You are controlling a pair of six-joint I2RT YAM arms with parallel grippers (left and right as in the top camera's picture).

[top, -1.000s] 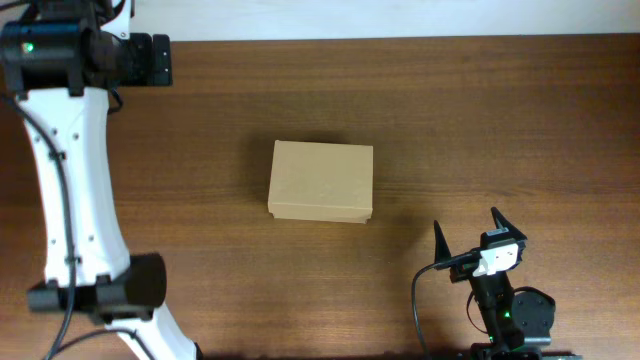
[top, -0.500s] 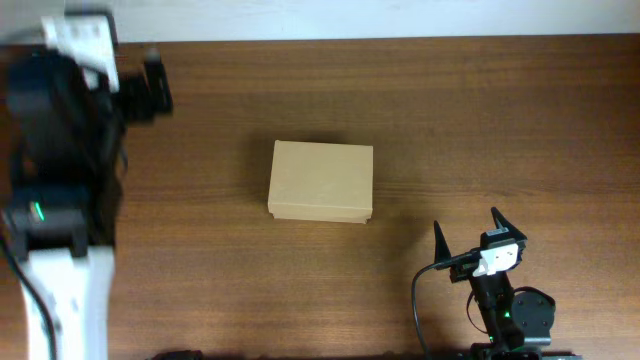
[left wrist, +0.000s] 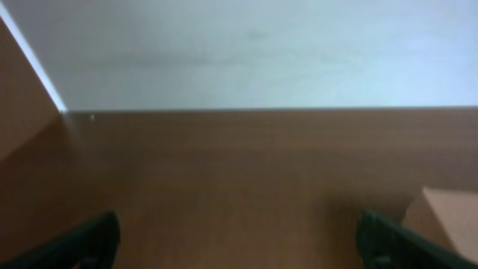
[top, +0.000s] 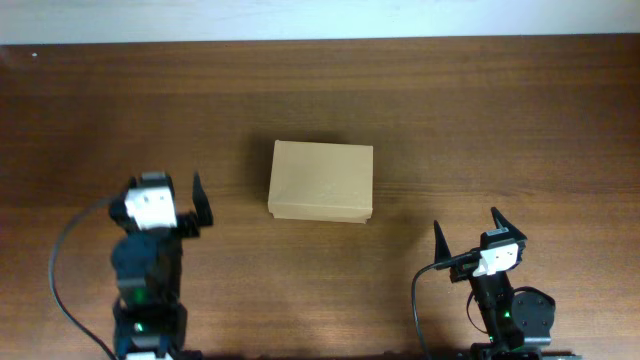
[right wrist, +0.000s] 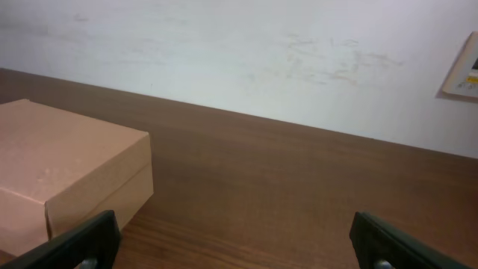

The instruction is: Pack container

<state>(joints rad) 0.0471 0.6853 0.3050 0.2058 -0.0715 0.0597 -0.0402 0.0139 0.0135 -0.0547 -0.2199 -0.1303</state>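
Note:
The container (top: 321, 181) is a plain tan cardboard box with its lid shut, standing mid-table. Its corner shows at the right edge of the left wrist view (left wrist: 448, 217) and it fills the left side of the right wrist view (right wrist: 63, 168). My left gripper (top: 165, 195) is open and empty, raised at the front left, left of the box. In its own view (left wrist: 239, 239) only brown table lies between the fingers. My right gripper (top: 467, 232) is open and empty at the front right, right of and nearer than the box; its own view (right wrist: 231, 239) shows bare table between the fingers.
The brown wooden table (top: 480, 120) runs back to a white wall (right wrist: 261, 52). A small pale wall panel (right wrist: 464, 71) shows at the far right of the right wrist view.
The left arm has swung from the far left corner of the table down to the front left, still well above the table, with its gripper now beside the box. The right arm and box have not moved.

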